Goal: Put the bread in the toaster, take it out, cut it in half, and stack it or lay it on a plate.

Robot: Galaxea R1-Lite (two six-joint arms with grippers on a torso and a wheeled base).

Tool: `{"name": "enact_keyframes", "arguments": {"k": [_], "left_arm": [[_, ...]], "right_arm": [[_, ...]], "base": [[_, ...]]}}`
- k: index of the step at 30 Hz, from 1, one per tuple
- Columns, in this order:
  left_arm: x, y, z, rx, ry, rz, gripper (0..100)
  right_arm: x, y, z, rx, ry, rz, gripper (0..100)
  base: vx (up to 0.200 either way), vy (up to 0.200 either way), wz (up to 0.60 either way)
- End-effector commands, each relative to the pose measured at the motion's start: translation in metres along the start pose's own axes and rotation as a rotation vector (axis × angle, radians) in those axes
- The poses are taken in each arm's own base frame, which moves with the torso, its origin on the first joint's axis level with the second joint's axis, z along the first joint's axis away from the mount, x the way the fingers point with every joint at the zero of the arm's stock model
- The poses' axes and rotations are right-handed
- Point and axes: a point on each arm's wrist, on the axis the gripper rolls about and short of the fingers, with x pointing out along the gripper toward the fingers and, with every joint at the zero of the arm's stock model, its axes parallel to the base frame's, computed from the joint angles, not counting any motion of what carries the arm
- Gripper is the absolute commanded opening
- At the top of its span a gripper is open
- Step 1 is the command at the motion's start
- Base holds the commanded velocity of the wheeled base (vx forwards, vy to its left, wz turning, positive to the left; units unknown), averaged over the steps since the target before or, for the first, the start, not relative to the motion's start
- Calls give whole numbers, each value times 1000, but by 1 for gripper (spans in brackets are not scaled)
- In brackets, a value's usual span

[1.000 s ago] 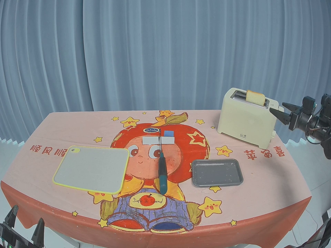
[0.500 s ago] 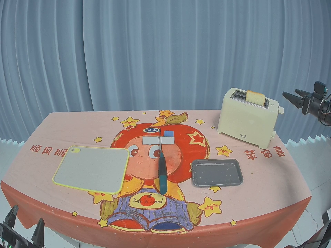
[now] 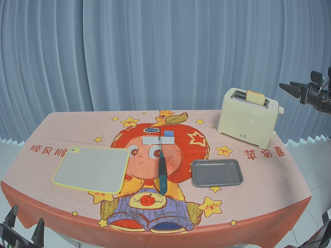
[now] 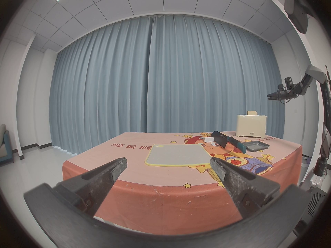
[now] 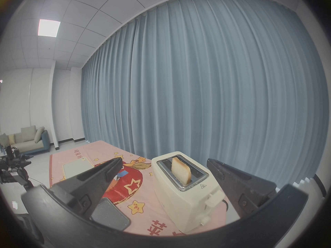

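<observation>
A slice of bread [image 3: 255, 97] [image 5: 180, 171] stands popped up in a slot of the cream toaster [image 3: 247, 118] [image 5: 186, 193] at the table's far right. My right gripper [image 3: 288, 87] [image 5: 164, 171] hangs open in the air to the right of the toaster and above its top, apart from it. A teal-handled knife [image 3: 161, 164] [image 4: 229, 141] lies in the middle of the table. To its left lies a grey cutting board [image 3: 91, 168] [image 4: 179, 154] with a yellow rim, to its right a dark grey plate [image 3: 217, 172] [image 4: 256, 145]. My left gripper [image 3: 24, 221] [image 4: 169, 171] stays open, low, off the table's front left corner.
The table carries an orange cartoon-print cloth [image 3: 155, 204]. White and blue tape patches [image 3: 158, 139] lie under the knife blade. A blue curtain [image 3: 165, 45] closes the back. A sofa [image 5: 29, 140] stands far off in the room.
My right gripper has risen from beside the toaster's lever side to above the toaster's top level. The left gripper and the things on the table have not moved.
</observation>
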Motion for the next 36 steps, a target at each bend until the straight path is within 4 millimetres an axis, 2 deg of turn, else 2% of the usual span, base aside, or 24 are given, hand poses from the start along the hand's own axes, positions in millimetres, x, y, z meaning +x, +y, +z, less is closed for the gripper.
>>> {"name": "enact_keyframes", "arguments": {"k": [1,4,11,26,36], "left_arm": [[1,0,-5,0,17,-1,100],[1,0,-5,0,17,1,100],[1,0,-5,0,17,1,100],[1,0,-5,0,17,-1,100],[1,0,-5,0,17,-1,100]], "right_arm": [[33,-9,-9,24,36,41,100],[53,-20,-9,17,29,51,100],[83,-44,-23,19,36,44,100],[116,-69,-62,60,93,38,100],[124,-65,-71,57,113,54,100]], "base": [[0,0,0],[0,0,0],[0,0,0],[0,0,0],[0,0,0]]}}
